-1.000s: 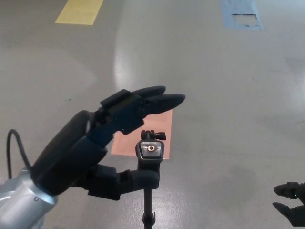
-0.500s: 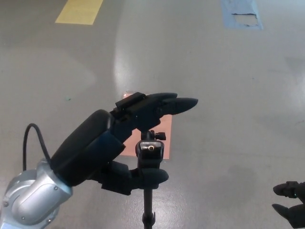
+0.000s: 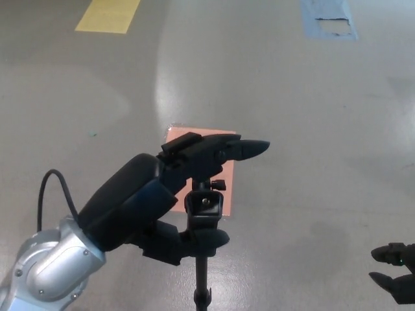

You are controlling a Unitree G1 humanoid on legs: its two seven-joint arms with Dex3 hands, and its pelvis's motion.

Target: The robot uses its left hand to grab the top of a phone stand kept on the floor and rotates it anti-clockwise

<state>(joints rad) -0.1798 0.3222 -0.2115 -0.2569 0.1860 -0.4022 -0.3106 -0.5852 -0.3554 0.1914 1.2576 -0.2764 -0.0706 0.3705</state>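
A black phone stand [image 3: 205, 214] rises from the floor at the bottom centre of the head view, its square top with a small knob facing up. My left hand [image 3: 188, 188] comes in from the lower left and is open around that top. Two thick fingers [image 3: 237, 150] stretch out above and behind the stand's head, and the thumb [image 3: 202, 238] lies below it across the pole. I cannot tell if the thumb touches the pole. My right hand [image 3: 393, 273] shows only at the bottom right corner, far from the stand.
A pale orange rectangle [image 3: 224, 175] is marked on the grey floor behind the stand. A yellow patch [image 3: 108, 14] lies at the top left and a blue patch [image 3: 329, 17] at the top right.
My left hand has moved right and forward over the stand's top, the forearm coming further into view. Its fingers now reach past the stand's head. The stand has not moved.
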